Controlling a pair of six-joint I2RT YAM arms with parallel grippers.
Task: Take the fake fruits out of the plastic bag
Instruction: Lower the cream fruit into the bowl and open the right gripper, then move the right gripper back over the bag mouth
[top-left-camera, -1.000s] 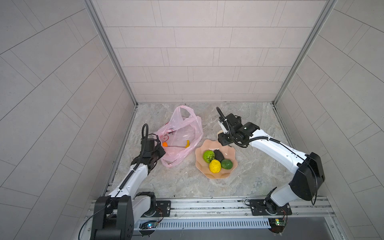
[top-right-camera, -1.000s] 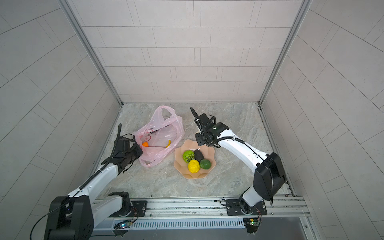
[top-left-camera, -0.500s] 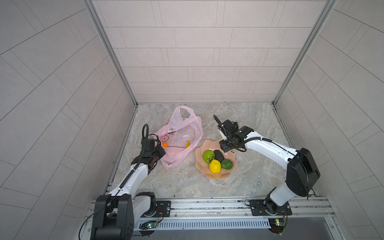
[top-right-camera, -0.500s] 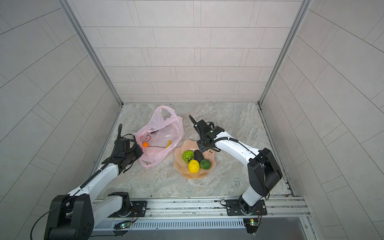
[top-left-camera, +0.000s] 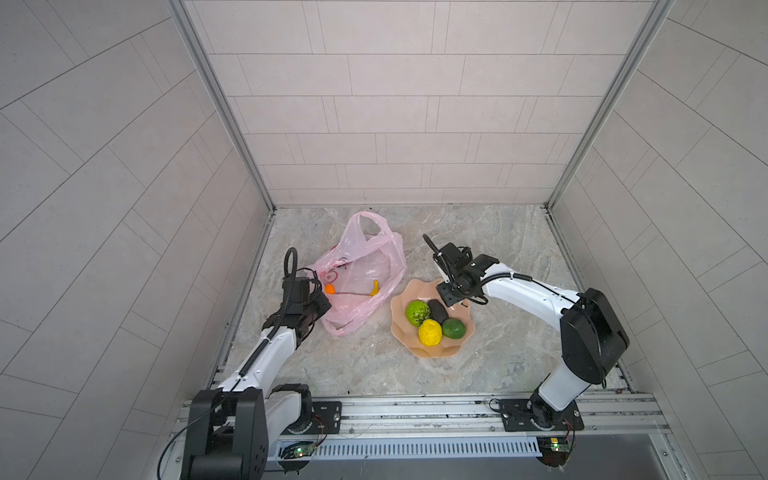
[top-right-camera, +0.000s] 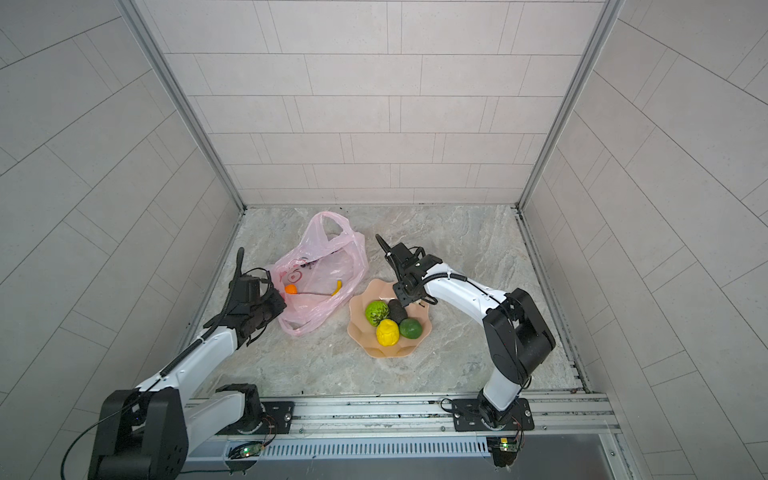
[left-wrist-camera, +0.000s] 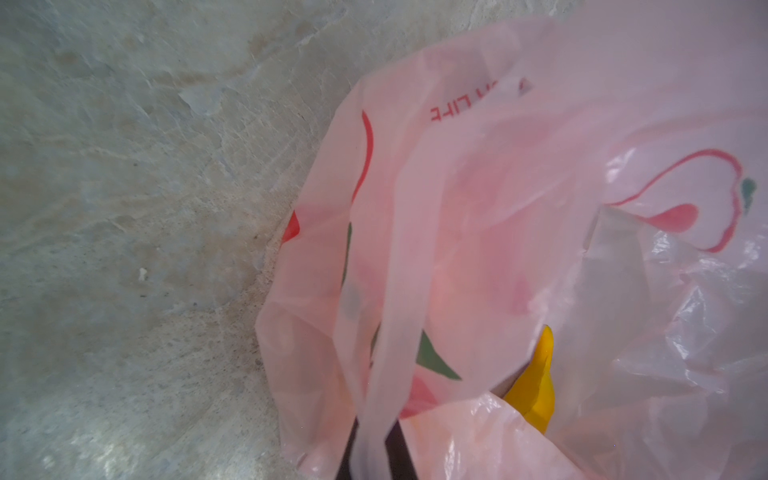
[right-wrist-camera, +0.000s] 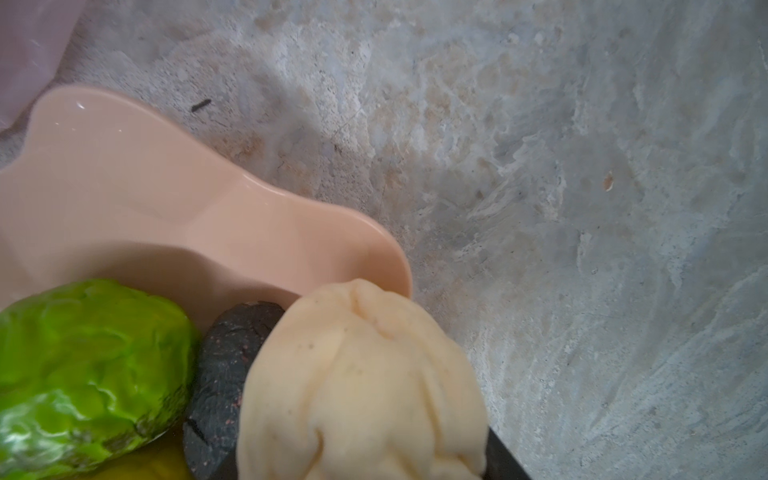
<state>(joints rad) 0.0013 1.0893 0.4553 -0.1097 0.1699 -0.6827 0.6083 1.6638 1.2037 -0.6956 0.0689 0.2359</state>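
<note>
The pink plastic bag (top-left-camera: 361, 266) (top-right-camera: 328, 266) lies on the stone floor left of centre. My left gripper (top-left-camera: 323, 301) (top-right-camera: 280, 303) (left-wrist-camera: 376, 457) is shut on a strip of the bag's near-left edge. A yellow banana (top-left-camera: 375, 288) (top-right-camera: 337, 286) (left-wrist-camera: 536, 382) and a small orange piece (top-left-camera: 329, 289) show through the film. My right gripper (top-left-camera: 451, 297) (top-right-camera: 405, 297) (right-wrist-camera: 361, 469) is shut on a cream knobbly fruit (right-wrist-camera: 361, 395) just above the far rim of the dish. The bumpy green fruit (top-left-camera: 417, 312) (right-wrist-camera: 83, 365) and the dark fruit (top-left-camera: 437, 309) (right-wrist-camera: 224, 374) lie beside it.
The peach scalloped dish (top-left-camera: 401, 332) (top-right-camera: 357, 332) (right-wrist-camera: 124, 187) stands right of the bag and also holds a bumpy yellow fruit (top-left-camera: 429, 332) and a green ball (top-left-camera: 452, 328). Tiled walls close in the floor on three sides; a metal rail runs along the front.
My right gripper has come down and nearer with the cream fruit, to the dish's far rim. The left gripper and the bag have not moved.
</note>
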